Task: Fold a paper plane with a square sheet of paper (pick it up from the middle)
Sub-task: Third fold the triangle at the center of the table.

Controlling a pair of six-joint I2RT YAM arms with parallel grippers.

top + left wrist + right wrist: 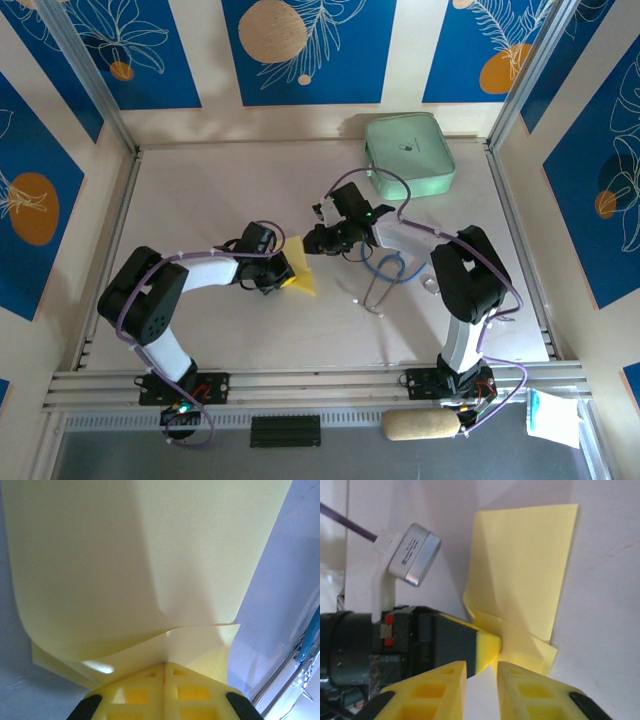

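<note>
One creased yellow paper sheet [125, 555], pinched in left tool [164, 667]

The yellow paper [100, 555] looks matt, faintly grainy.

**Where things sit on my table**

Near the middle of the table [210, 190], the sheet of paper [302, 276] sits between my two arms, its left edge nipped in my left pincer [284, 270]. My right pincer [312, 240] is just behind the sheet, close to the left one. The stethoscope lies to the right. The case [410, 152] sits in the far right corner, well apart.
</note>
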